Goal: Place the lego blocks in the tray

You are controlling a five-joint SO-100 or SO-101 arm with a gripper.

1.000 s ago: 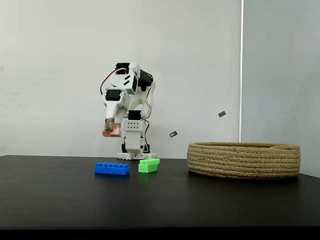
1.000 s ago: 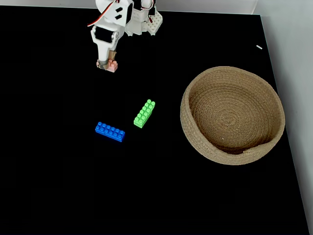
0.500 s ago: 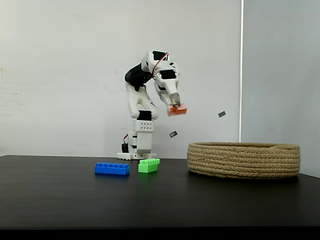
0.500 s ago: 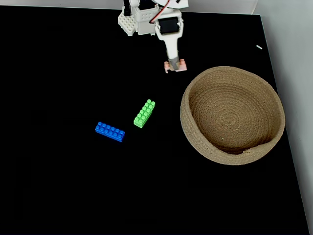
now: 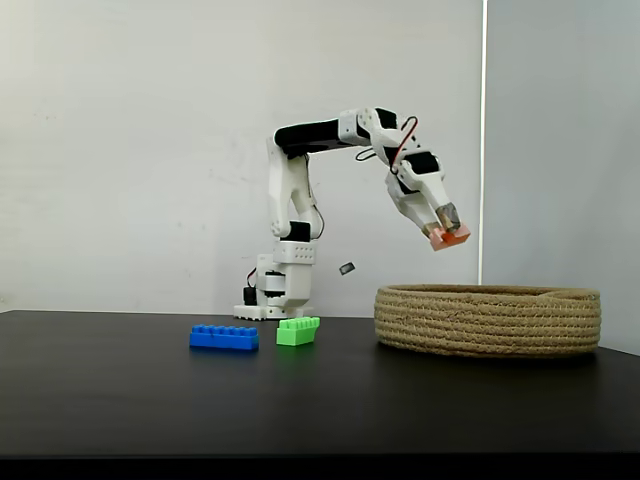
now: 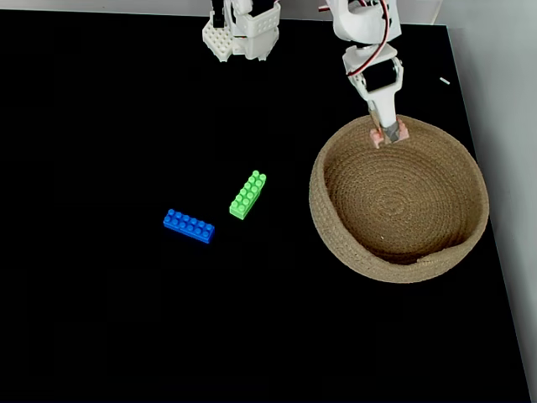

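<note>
Fixed views, gripper [image 5: 447,233] [image 6: 388,133]: clamped on salmon brick [image 5: 449,238] [image 6: 390,133], above the tray [image 5: 488,320] [image 6: 336,243] rim, right of centre.
Blue brick [image 5: 224,338] [image 6: 189,226], green brick [image 5: 298,331] [image 6: 248,195]: on the table [image 5: 320,400], left of centre.

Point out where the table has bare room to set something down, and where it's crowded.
Bare: the wide stretch left of the blue brick, and the strip in front of both bricks and the basket. The basket's floor is bare too. Crowded: the narrow gap between blue and green brick, and the basket's far rim, where the gripper holds the orange brick.
</note>
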